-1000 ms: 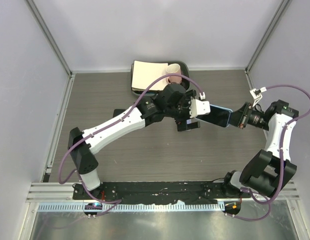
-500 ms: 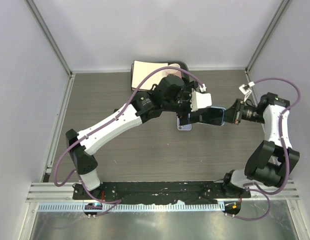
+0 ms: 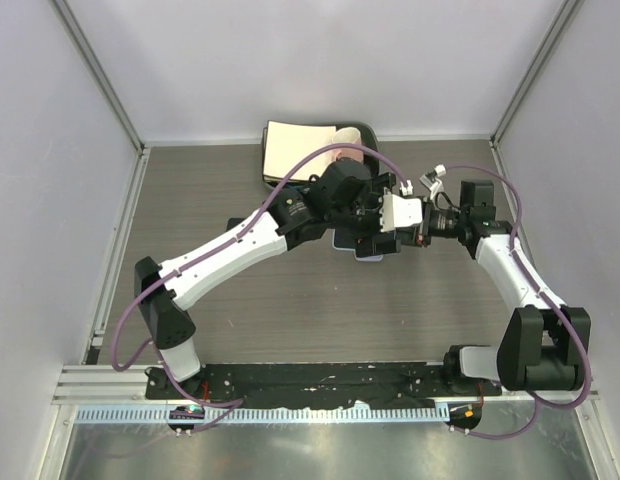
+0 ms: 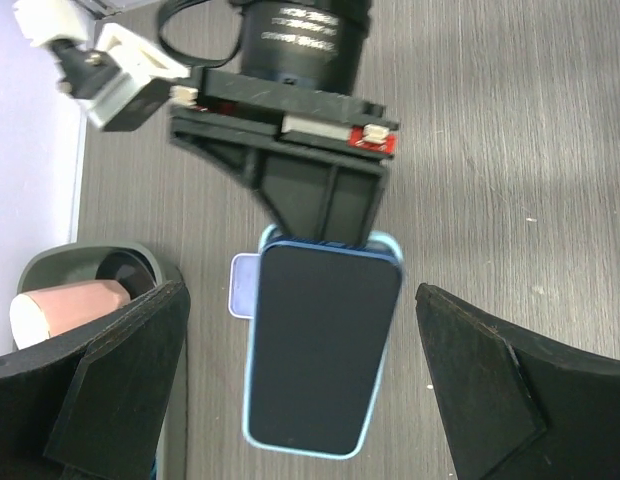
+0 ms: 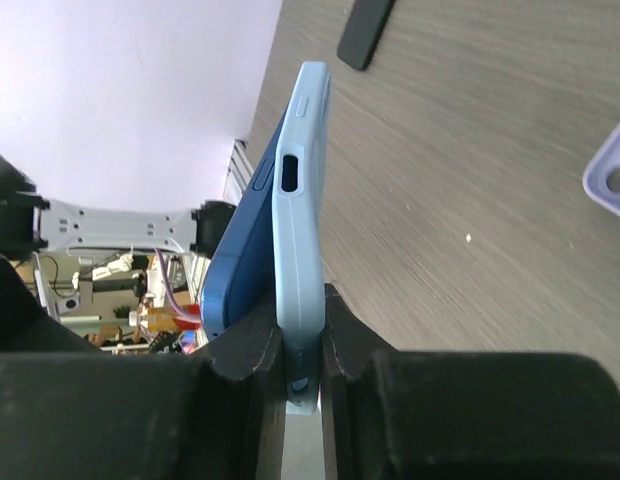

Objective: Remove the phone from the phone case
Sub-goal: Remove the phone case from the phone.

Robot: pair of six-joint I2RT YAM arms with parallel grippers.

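Note:
The phone (image 4: 320,350), dark screen up, sits in a light blue phone case (image 4: 390,330) in the left wrist view. My right gripper (image 4: 320,205) is shut on its top end and holds it above the table. My left gripper (image 4: 300,292) is open, the phone just beyond its fingertips. In the right wrist view my right gripper (image 5: 302,300) pinches the case's edge (image 5: 300,190). A darker blue slab (image 5: 240,250) angles away from the case on its left. From above, my left gripper (image 3: 378,232) covers the phone.
A lavender case-like piece (image 4: 243,285) lies on the table under the phone. A grey tray (image 3: 368,130) at the back holds a beige sheet (image 3: 295,150) and a pink cup (image 4: 70,305). A flat black object (image 5: 365,30) lies on the table.
My right gripper has carried the phone leftwards, turning it lengthwise towards my left gripper. The phone now hangs just beyond the tips of my open left fingers. The left arm shifted only a little.

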